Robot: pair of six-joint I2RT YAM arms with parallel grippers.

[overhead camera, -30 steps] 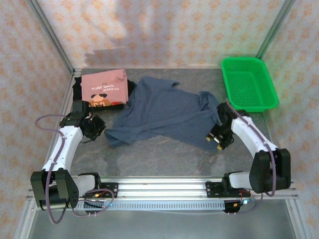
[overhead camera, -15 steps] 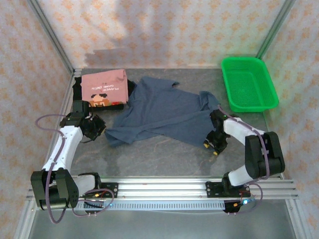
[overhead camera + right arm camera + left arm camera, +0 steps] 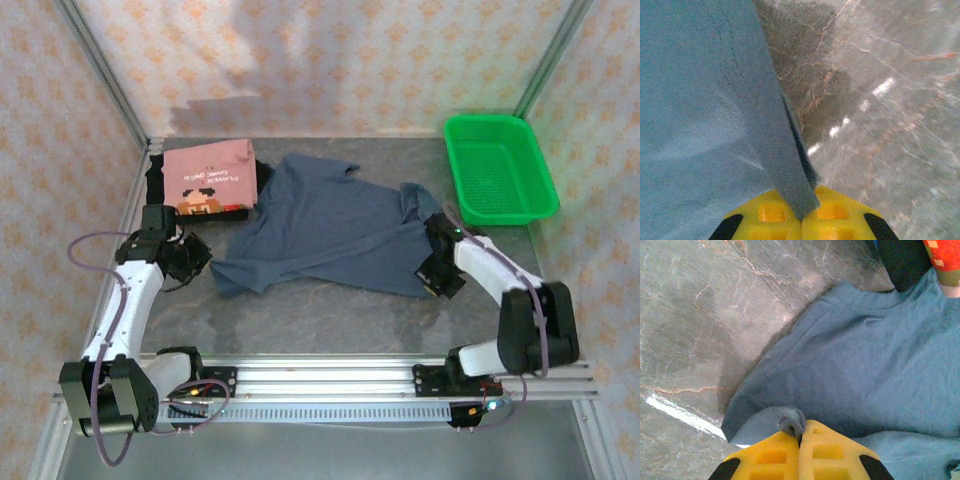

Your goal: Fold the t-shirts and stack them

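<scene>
The salmon-pink t-shirt is stacked folded on the black t-shirt at far left, while the slate-blue t-shirt, spread on the table and yet to be folded, is pinched at its near corners by the left gripper and right gripper.

One print: two lines of small white text on the salmon-pink t-shirt, well left of the green basket. Top line looks like "PLAYER"; second line too small to read.

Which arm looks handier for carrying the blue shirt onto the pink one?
Probably left: the left hand grips the blue shirt beside the pink shirt; the right hand grips it farther away.
</scene>
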